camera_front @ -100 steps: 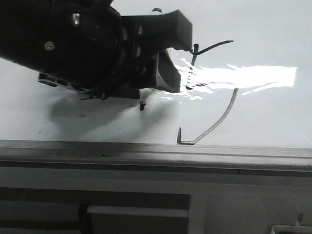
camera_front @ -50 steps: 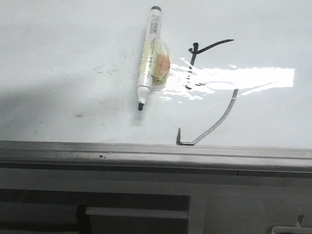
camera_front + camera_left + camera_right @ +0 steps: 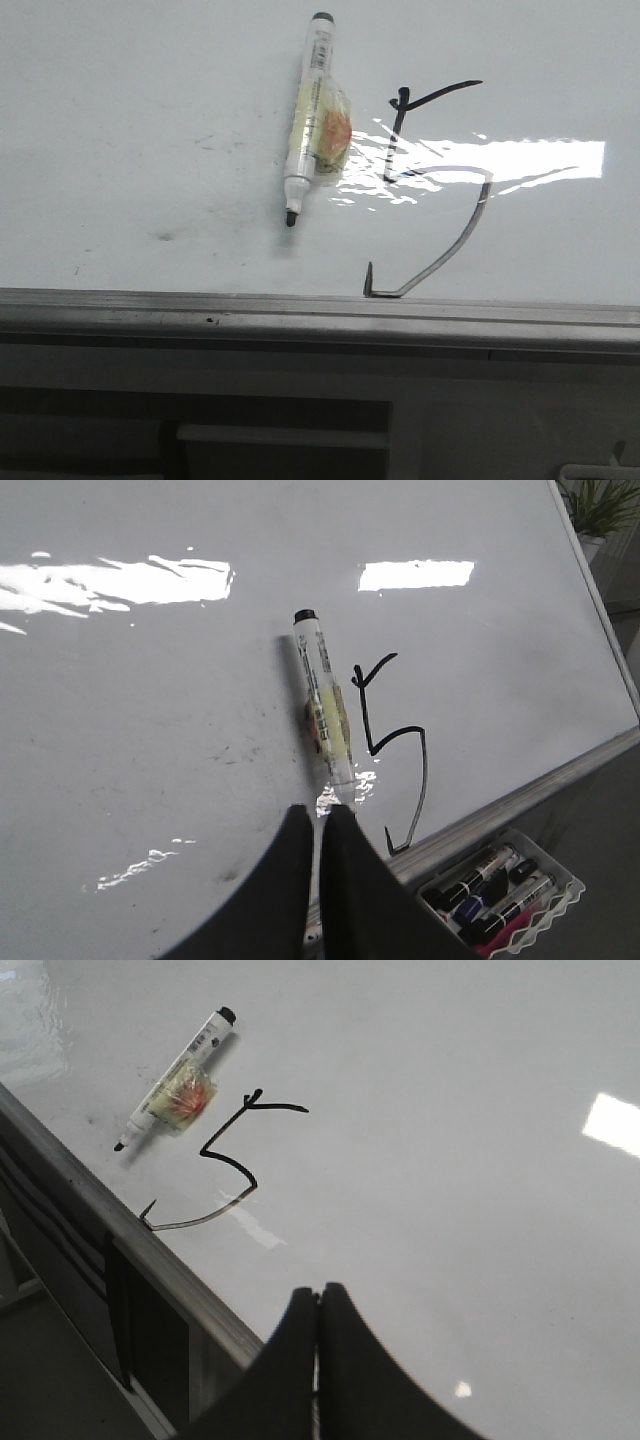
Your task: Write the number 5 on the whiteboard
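Since earlier frame my left fingers (image 3: 318,825) withdrew, now closed empty; right fingers (image 3: 318,1305) closed empty. Marker (image 3: 308,118) lies beside number 5 (image 3: 430,185) on whiteboard (image 3: 120,100); retreat clear, avoid smudging ink.

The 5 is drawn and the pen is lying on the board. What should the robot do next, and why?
Probably just pull both arms back a little and stop. The number 5 looks finished on the whiteboard, the marker lies uncapped beside it, free of either gripper, and the left gripper and right gripper are both shut and hold nothing.
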Robot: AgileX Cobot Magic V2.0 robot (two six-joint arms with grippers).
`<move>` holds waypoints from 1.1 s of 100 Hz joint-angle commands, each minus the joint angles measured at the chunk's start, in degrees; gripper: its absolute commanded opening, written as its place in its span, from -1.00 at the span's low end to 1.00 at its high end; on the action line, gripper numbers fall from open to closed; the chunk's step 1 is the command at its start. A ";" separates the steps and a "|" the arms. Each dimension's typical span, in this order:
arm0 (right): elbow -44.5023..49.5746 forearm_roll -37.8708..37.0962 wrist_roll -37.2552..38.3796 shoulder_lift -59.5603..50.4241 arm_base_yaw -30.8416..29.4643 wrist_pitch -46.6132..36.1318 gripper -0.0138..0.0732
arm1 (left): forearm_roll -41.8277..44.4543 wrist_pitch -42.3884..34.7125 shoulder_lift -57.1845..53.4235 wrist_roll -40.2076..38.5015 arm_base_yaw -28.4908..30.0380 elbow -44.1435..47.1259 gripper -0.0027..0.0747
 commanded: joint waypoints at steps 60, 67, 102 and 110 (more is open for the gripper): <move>-1.01 -2.66 -0.02 -0.52 0.12 -3.16 -0.83 | 27.26 -22.61 -10.68 -2.06 3.03 9.57 -0.98; -1.01 -2.66 -0.02 -0.52 0.12 -3.16 -0.83 | 31.17 -23.11 -14.15 -7.02 6.94 11.74 -0.98; -1.01 -2.66 -0.02 -0.52 0.12 -3.16 -0.83 | 51.77 3.18 -29.80 -33.41 37.61 16.70 -0.98; -1.01 -2.80 -0.02 -0.52 0.12 -3.16 -0.83 | 51.77 11.31 -31.38 -36.10 41.95 16.70 -0.98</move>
